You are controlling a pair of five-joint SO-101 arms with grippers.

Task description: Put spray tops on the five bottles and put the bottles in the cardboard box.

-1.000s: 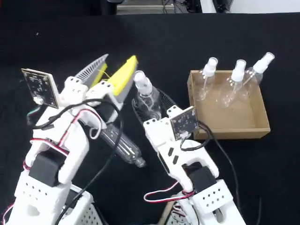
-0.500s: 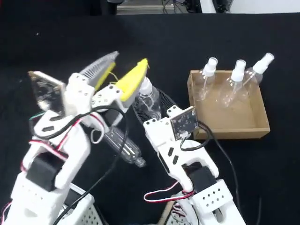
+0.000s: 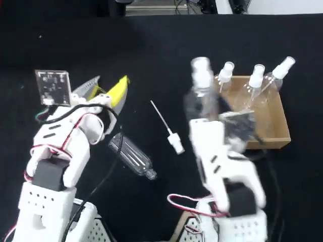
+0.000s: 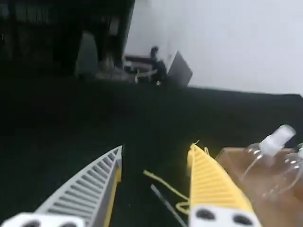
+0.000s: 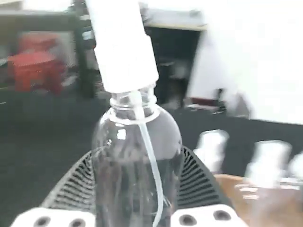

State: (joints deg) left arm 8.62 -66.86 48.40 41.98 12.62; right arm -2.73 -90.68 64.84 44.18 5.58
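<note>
The right tool [image 5: 137, 163] is clamped on a clear bottle [image 5: 135, 142] fitted with a white spray top [image 5: 123, 47]. In the high view this bottle [image 3: 202, 98] stands upright right of centre, at the left edge of the cardboard box [image 3: 275, 142]. The bottle and the right arm cover the box's near-left corner. Three capped bottles [image 3: 255, 83] lean against the box's far wall.

The left tool [image 3: 110, 83] sits in the upper left, fingers spread and gripping nothing. A loose spray top [image 3: 176, 143] with its thin tube lies on the black table [image 3: 151, 50] at centre, between the arms. An uncapped bottle [image 3: 133, 159] lies on its side lower left of centre. The left arm's black cable [image 3: 120, 146] crosses over it.
</note>
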